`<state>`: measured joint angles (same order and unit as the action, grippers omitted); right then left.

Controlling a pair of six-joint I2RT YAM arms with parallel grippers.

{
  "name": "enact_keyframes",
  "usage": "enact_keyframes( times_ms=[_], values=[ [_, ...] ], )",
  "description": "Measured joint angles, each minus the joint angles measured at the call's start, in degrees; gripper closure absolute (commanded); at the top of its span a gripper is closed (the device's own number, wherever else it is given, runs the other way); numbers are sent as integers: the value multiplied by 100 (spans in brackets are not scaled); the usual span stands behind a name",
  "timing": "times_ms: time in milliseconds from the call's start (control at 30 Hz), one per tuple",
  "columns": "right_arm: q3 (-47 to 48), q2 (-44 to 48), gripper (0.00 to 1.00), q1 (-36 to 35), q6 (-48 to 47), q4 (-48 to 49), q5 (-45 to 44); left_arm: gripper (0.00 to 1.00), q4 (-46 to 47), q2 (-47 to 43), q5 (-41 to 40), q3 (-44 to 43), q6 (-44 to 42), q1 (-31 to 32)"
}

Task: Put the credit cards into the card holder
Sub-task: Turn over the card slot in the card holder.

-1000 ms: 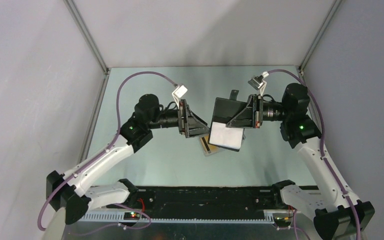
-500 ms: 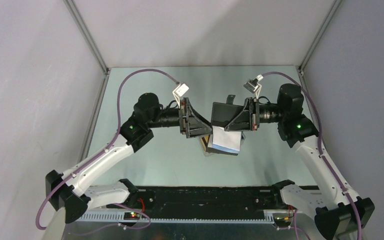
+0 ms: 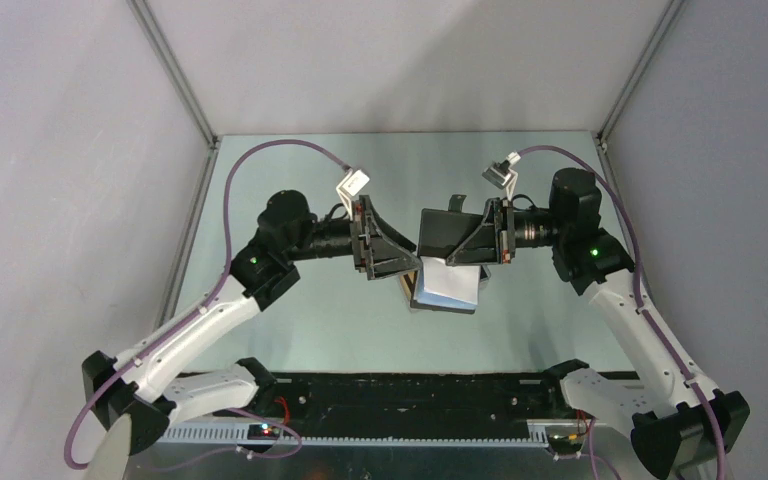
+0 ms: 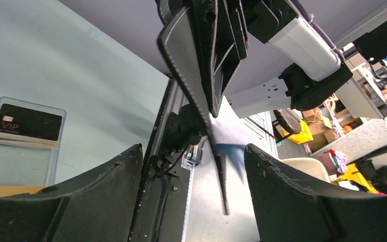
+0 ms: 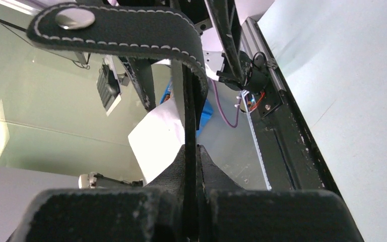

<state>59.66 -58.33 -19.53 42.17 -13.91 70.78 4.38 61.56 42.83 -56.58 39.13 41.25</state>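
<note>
1 card holder (image 3: pixel 443 230) pinched in right pincer (image 5: pixel 192 156), long axis leftward.

Beneath me lies a pale green tabletop (image 3: pixel 340 330), boxed in by plain grey walls (image 3: pixel 50 150) with slim aluminium corner posts (image 3: pixel 173 70). A clear, flat plastic tray (image 4: pixel 20 169) rests on it. A black metal rail (image 3: pixel 410 392) runs along its near edge.

Card holder (image 3: pixel 448 232): black, white-stitched, silver stud on its strap. Held on edge above the surface (image 3: pixel 310 310), open, pale lining hanging below, clamped in the right pincer (image 5: pixel 192 154). Credit cards (image 4: pixel 27 128): flat stack, dark top face marked VIP, lying in a translucent tray (image 4: pixel 25 166).
</note>
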Motion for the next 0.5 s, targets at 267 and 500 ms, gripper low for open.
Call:
enact_keyframes(
  times_ms=[267,500],
  values=[
    [0,-2,99,-127,-24,-76,-11,29,-474,-46,-212,-37,-341,15],
    [-20,-22,96,-205,-42,-136,-59,29,-892,258,-225,-90,-575,26]
  ],
)
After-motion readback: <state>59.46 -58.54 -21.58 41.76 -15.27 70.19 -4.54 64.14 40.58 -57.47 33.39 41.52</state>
